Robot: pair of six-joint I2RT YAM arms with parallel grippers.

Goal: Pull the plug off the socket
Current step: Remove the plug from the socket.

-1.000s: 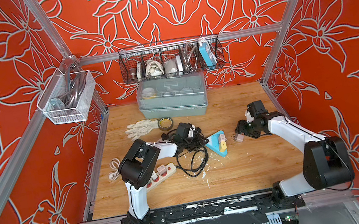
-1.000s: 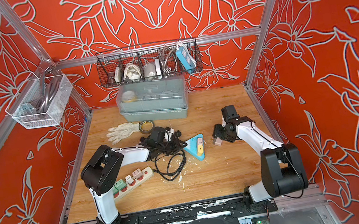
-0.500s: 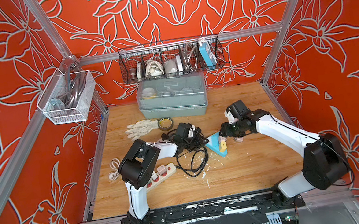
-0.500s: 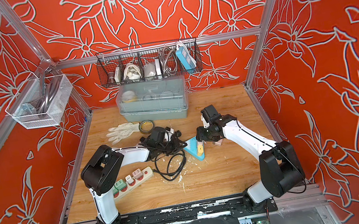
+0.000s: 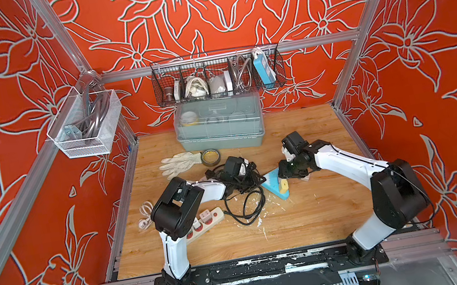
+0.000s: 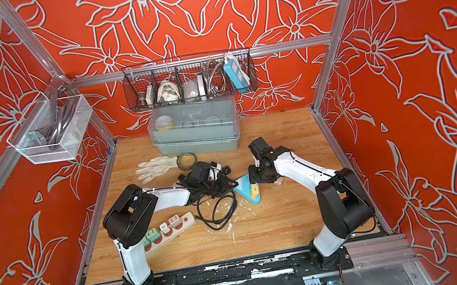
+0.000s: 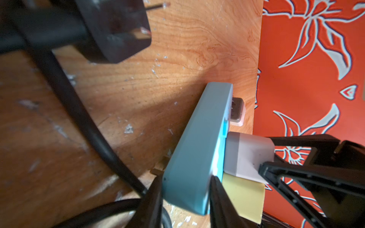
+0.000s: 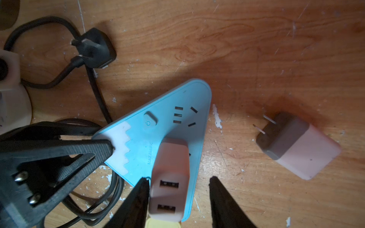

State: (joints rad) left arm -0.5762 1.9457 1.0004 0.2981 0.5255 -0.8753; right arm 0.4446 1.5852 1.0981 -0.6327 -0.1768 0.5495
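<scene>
Blue plastic socket [image 8: 173,118] lies clamped at one corner by the left gripper [image 7: 185,183], and the white plug [image 8: 169,167] sits seated in its face. Around the plug the right gripper [image 8: 178,179] straddles, jaws not closed. The plug is probably light, rigid and smooth-sided: pinch its flat sides and pull straight out.

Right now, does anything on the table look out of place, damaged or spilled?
Yes: white flecks lie scattered on the wooden table around the blue socket, like spilled chips. A pink and brown adapter lies loose on its side beside it, prongs bare.
</scene>
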